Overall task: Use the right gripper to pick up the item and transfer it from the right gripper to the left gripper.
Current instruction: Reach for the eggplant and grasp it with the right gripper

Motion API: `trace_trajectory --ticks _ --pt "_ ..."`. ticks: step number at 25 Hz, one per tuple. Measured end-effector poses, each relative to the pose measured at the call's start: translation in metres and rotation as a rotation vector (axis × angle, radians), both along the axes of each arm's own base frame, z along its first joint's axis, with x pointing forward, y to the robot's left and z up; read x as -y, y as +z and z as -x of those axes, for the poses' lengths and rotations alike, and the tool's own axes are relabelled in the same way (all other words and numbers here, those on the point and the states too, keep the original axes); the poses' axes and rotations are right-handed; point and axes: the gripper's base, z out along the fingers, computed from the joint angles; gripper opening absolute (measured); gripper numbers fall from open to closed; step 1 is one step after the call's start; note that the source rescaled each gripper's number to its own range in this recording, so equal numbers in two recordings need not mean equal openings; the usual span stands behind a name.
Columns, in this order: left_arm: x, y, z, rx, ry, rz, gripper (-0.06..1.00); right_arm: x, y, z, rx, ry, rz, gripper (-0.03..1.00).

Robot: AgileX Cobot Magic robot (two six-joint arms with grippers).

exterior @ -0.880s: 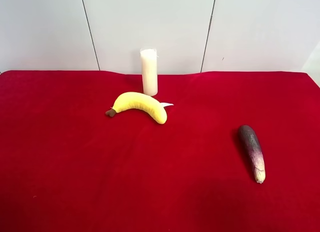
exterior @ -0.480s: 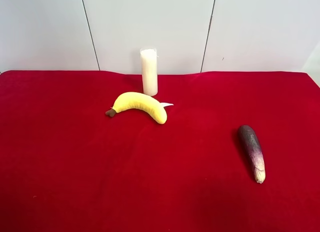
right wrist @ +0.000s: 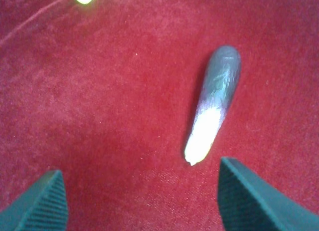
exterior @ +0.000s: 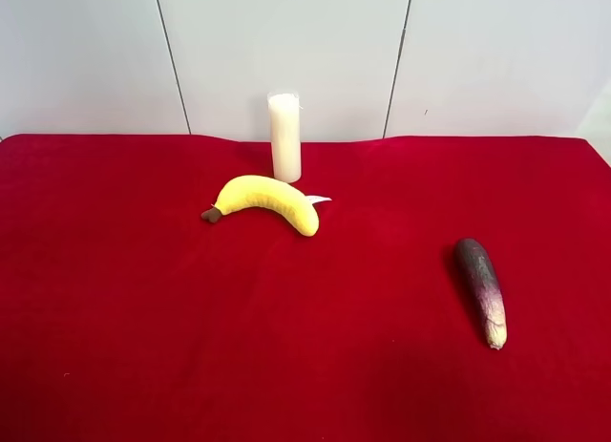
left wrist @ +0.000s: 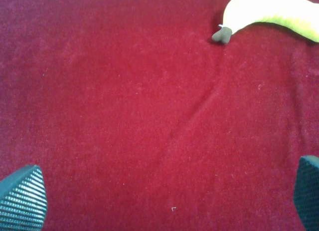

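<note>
While hovering above the item [right wrist: 214,99] with right pincer [right wrist: 144,201] spread wide:
Straddle its dark middle crosswise; leave left pincer [left wrist: 164,201], also spread, waiting.

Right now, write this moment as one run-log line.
stage: pre-grasp | right gripper: open, empty | left gripper: open, empty | eggplant toy: on red cloth, untouched

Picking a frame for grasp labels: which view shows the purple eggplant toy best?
Right wrist: the eggplant toy lies whole and large, just ahead of the open right end effector. Exterior high shows it whole but small. Left wrist misses it.
</note>
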Motion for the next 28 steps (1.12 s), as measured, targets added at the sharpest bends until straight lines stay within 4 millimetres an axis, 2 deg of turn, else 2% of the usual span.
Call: trace_trajectory --ticks 12,20,23,28 --pt "0.000 0.000 0.000 0.000 0.000 0.000 1.00 0.000 0.000 0.000 0.000 -0.001 -0.001 0.46" --pt "0.000 0.000 0.000 0.000 0.000 0.000 1.00 0.002 0.000 -0.002 -0.025 -0.080 -0.045 0.46" --pt "0.000 0.000 0.000 0.000 0.000 0.000 1.00 0.001 0.002 -0.007 -0.053 -0.101 -0.034 0.46" --pt "0.000 0.000 0.000 0.000 0.000 0.000 1.00 -0.007 0.017 -0.025 -0.111 -0.109 0.001 0.46"
